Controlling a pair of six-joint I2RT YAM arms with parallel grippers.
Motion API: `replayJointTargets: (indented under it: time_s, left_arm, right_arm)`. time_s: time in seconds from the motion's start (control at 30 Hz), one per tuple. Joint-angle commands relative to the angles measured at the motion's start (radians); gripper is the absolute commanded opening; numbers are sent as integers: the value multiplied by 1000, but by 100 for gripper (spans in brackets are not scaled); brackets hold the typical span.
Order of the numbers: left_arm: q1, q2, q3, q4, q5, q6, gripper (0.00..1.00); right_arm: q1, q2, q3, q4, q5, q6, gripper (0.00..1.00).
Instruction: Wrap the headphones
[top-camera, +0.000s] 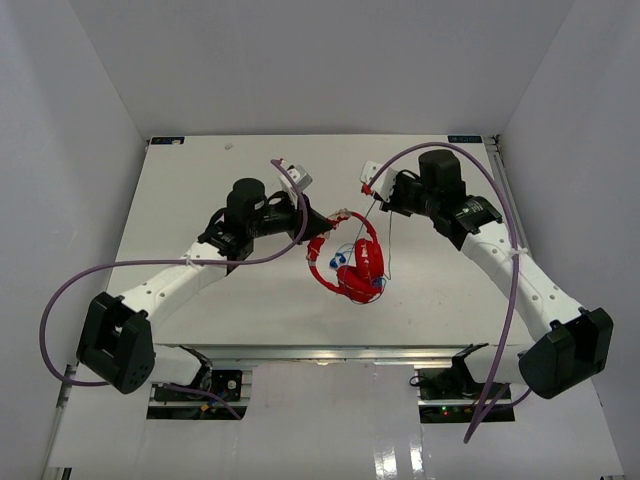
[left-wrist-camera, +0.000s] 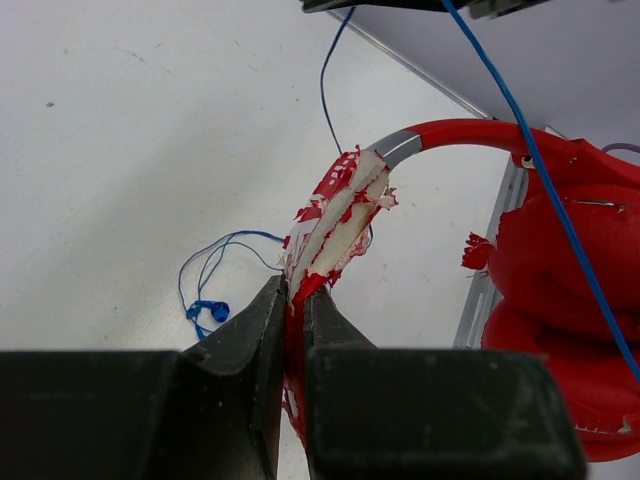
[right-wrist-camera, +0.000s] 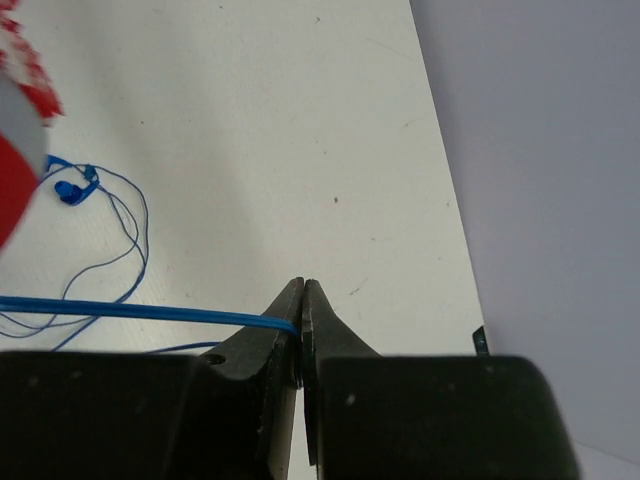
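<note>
Left wrist view has the left claw (left-wrist-camera: 295, 292) pressed together on the headband (left-wrist-camera: 340, 215) of the headphones (left-wrist-camera: 560, 260). Its two dark fingers pinch the part where the red covering is torn and flaking and pale padding shows through. From that grip the headband rises and arcs to the right, past a grey joint, to the two red earcups (left-wrist-camera: 545, 330), which sit one against the other at the right edge of the view. Whether they touch the bench (left-wrist-camera: 120, 150) cannot be told. In the right wrist view the right claw (right-wrist-camera: 303, 287) is also pressed together, pinching the thin blue cable (right-wrist-camera: 150, 311) at its fingertips. From there the cable runs off to the left in a straight, taut line. Beyond it, looser loops of the same cable lie on the white bench, ending in small blue earbuds (right-wrist-camera: 72, 188). Seen from above, the headphones are near the middle of the bench, between the two arms. The left claw is at their left side and the right claw is farther back and to their right, with the cable stretched between it and the earcups.
</note>
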Motion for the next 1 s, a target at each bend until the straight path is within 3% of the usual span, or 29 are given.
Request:
replayJointTargets:
  time_s: [0.0, 0.23, 0.47, 0.97]
  left_arm:
    - [-5, -100, -28, 148, 78, -105, 0]
    - [-5, -159, -59, 250, 13, -207, 0]
    - [-5, -179, 9, 213, -105, -237, 0]
    - [-5, -184, 131, 153, -144, -267, 0]
  right_arm:
    - [-44, 11, -14, 78, -133, 129, 8]
    - [-123, 31, -50, 122, -348, 271, 8]
    - [-240, 22, -115, 240, -571, 413, 8]
    - [-320, 138, -155, 329, -586, 525, 8]
